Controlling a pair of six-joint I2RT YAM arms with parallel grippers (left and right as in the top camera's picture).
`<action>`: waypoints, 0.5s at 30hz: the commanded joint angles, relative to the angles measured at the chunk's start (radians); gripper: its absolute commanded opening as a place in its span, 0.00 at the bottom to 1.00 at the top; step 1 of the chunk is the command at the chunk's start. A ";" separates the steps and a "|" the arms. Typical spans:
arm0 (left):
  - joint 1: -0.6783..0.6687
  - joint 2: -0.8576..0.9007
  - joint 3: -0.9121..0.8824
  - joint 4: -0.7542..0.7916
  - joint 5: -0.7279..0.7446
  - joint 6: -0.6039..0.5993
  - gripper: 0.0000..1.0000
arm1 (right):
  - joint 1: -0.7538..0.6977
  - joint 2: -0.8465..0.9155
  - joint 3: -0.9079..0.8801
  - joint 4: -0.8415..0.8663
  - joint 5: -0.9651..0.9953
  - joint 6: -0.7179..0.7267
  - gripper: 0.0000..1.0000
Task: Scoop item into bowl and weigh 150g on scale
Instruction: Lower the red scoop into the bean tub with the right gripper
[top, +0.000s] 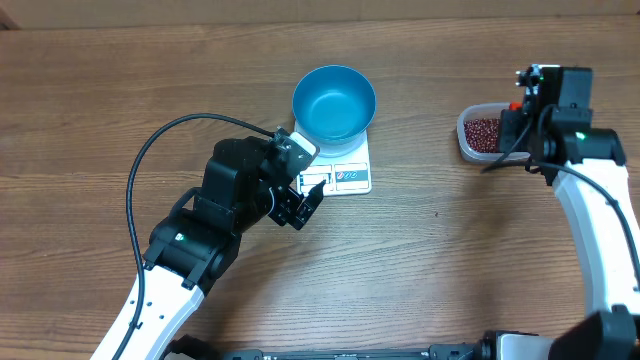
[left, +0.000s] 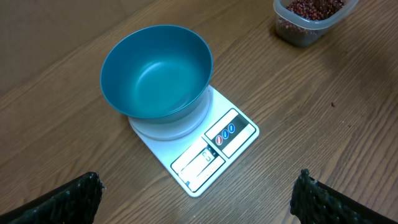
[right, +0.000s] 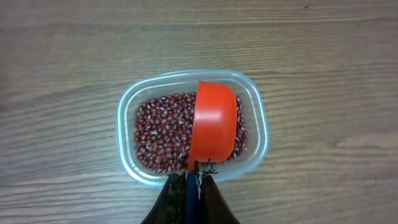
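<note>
Overhead: wood-grain surface (top: 430, 260), a plain tan band (top: 200, 12) along its far edge; cannot tell what that is. White scale (top: 345, 172) sits mid-surface with the blue bowl (top: 334, 102) on it, bowl empty. Left end effector (top: 303, 205) is just beside the scale's display edge, released, fingers spread, nothing in them. A black cable (top: 150, 160) loops off the left arm. Clear tub (top: 470, 140) of red-brown beans (top: 484, 130) is well apart from the scale, on the right arm's side. Right end effector (top: 514, 118) is over that tub.

Left wrist: bowl on the scale's round platform, display and label panel facing the camera. Both dark fingers (left: 68, 199) sit wide at the bottom corners, apart from the scale. Tub is beyond the scale, top right. Bare wood all round.

Right wrist: right end effector clenched on the blue handle (right: 188, 193) of a red scoop (right: 214, 121). The scoop is above the tub, over the beans. No beans at the scale or bowl. Wood grain around the tub.
</note>
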 joint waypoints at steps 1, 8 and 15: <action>0.005 -0.011 -0.003 0.000 -0.008 -0.015 1.00 | -0.002 0.045 0.027 0.026 0.010 -0.065 0.04; 0.005 -0.011 -0.003 0.000 -0.008 -0.015 1.00 | -0.004 0.089 0.027 0.063 0.011 -0.144 0.04; 0.005 -0.011 -0.003 0.000 -0.008 -0.015 1.00 | -0.037 0.090 0.027 0.066 0.011 -0.221 0.04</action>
